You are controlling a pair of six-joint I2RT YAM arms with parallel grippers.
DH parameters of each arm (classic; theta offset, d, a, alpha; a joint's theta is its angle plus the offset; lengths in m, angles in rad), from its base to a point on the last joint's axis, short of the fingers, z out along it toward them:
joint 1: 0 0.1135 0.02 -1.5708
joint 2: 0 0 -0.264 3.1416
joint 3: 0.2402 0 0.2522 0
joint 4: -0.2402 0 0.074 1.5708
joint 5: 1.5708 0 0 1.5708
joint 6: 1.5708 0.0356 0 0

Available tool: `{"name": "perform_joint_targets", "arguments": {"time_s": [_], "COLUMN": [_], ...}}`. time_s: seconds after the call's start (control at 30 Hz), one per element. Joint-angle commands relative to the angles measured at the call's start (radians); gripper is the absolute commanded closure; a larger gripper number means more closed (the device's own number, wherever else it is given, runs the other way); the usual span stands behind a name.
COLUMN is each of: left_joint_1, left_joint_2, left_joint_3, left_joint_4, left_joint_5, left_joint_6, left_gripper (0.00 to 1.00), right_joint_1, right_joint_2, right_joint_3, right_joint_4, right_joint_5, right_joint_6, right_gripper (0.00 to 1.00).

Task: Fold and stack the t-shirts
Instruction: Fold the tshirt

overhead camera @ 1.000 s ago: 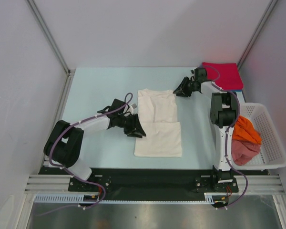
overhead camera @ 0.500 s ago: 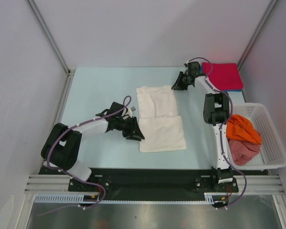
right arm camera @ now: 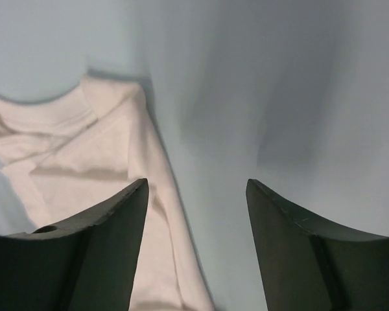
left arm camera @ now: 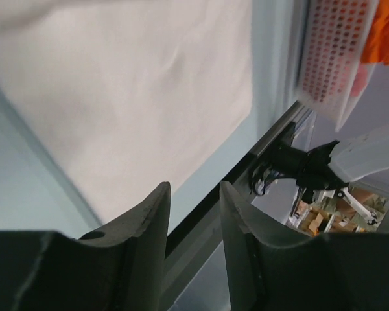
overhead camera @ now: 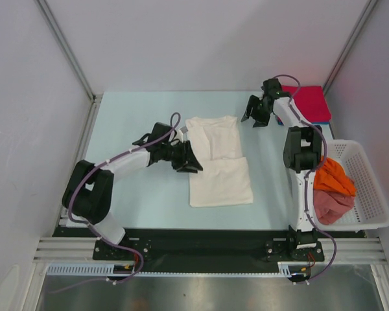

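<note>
**At the middle of the desk [overhead camera: 136,116], the white shirt [overhead camera: 217,172] waited for its next fold**

Across the pale blue surface, the shirt's long axis ran from the far side toward the arms' bases. The collar was at the far end, a crease crossed the middle, and the near half lay slightly askew. The left claw [overhead camera: 189,160] sat right at the shirt's left edge, level with that crease. Its wrist view showed the fingers parted by a narrow gap with nothing between them. The right claw [overhead camera: 255,114] hung just beyond the far right corner, apart from the cloth, spread wide and empty. The collar showed at the upper left in its own camera.

By this layout the left arm was nearer the cloth, and the right was placed for the collar end. A fold bringing one end over the other would have run along the long axis and probably wanted both.

At the far right corner a folded red shirt [overhead camera: 301,100] lay on a blue shirt [overhead camera: 321,120] that showed only its edge. This stack was well apart from the white shirt. A white basket [overhead camera: 376,188] stood beside the right arm, holding a crumpled orange shirt [overhead camera: 332,175] and a pinkish shirt [overhead camera: 330,204]. White walls [overhead camera: 201,45] closed in the left, far and right sides. Most of the free room lay left of the shirt.
</note>
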Motion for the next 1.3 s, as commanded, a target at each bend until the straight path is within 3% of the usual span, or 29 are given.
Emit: {"name": "perform_joint_targets", "arguments": {"time_s": [0.0, 0.17, 0.23, 0.33, 0.37, 0.6, 0.87, 1.03, 1.27], "left_joint_1": [0.007, 0.006, 0.006, 0.007, 0.009, 0.018, 0.053, 0.096, 0.142], "left_joint_2": [0.074, 0.279, 0.350, 0.472, 0.527, 0.687, 0.681, 0.583, 0.497], "left_joint_3": [0.155, 0.370, 0.446, 0.576, 0.630, 0.767, 0.798, 0.756, 0.696], "left_joint_4": [0.140, 0.271, 0.300, 0.306, 0.306, 0.307, 0.328, 0.283, 0.200], "left_joint_5": [0.012, -0.040, -0.072, -0.102, -0.103, -0.138, -0.120, -0.120, -0.094], "left_joint_6": [-0.036, -0.180, -0.214, -0.255, -0.272, -0.352, -0.383, -0.291, -0.228], "left_gripper": [0.59, 0.71, 0.74, 0.76, 0.78, 0.82, 0.83, 0.76, 0.75], "right_joint_1": [0.002, 0.006, 0.012, 0.041, 0.052, 0.120, 0.114, 0.118, 0.155], "right_joint_2": [-0.190, -0.394, -0.420, -0.413, -0.405, -0.389, -0.296, -0.216, -0.100], "right_joint_3": [-0.125, -0.405, -0.510, -0.588, -0.593, -0.680, -0.838, -0.791, -0.713], "right_joint_4": [-0.043, 0.134, 0.184, 0.283, 0.287, 0.485, 1.041, 1.097, 1.159], "right_joint_5": [-0.093, -0.196, -0.277, -0.444, -0.471, -0.577, -0.652, -0.652, -0.640], "right_joint_6": [0.021, 0.079, 0.110, 0.153, 0.160, 0.278, 0.672, 0.716, 0.797], "right_gripper": [0.33, 0.43, 0.56, 0.69, 0.79, 1.00, 1.00, 1.00, 1.00]}}
